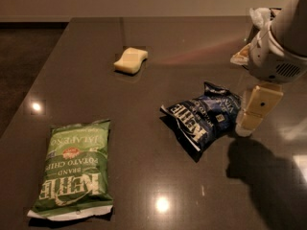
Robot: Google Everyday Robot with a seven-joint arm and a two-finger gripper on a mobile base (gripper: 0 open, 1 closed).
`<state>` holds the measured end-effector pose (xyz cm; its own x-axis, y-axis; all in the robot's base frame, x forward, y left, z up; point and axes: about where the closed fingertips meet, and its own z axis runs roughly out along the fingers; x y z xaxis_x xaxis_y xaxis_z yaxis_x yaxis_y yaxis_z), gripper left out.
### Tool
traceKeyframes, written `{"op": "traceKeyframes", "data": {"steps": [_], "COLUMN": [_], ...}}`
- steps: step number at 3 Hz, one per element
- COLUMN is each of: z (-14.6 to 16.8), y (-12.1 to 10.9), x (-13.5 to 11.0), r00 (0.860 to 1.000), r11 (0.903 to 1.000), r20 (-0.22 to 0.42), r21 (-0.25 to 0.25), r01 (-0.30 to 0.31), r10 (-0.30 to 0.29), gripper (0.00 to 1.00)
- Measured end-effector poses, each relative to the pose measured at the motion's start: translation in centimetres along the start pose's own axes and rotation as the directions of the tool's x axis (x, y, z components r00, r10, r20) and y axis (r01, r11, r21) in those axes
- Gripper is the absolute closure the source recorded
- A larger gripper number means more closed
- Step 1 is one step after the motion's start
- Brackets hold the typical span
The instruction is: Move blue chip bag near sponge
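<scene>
The blue chip bag (204, 119) lies crumpled on the dark table (139, 109), right of centre. The sponge (130, 60), a small pale yellow block with a pinched waist, lies further back and to the left, well apart from the bag. My gripper (254, 111) hangs from the white arm at the right edge and sits just right of the blue bag's right end, low over the table. It holds nothing that I can see.
A green Kettle jalapeño chip bag (74, 169) lies flat at the front left. Some crumpled pale items (259, 18) sit at the back right behind the arm. The table's left edge runs diagonally, with dark floor beyond.
</scene>
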<state>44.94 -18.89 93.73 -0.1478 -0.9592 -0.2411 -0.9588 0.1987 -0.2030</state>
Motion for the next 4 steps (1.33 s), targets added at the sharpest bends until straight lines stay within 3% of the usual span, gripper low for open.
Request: {"op": "traceKeyframes", "data": {"steps": [2,4], "z": [6.5,8.9], "y": [-1.7,-3.5], "x": [-2.7,-3.5], "r00": [0.999,0.999], "r11": [0.9980,0.9969], "r20": [0.031,0.010], "r21": [-0.047,-0.069], "r01": [0.042,0.038], "r10": [-0.041,-0.038], "gripper": [0.00,0.41]}}
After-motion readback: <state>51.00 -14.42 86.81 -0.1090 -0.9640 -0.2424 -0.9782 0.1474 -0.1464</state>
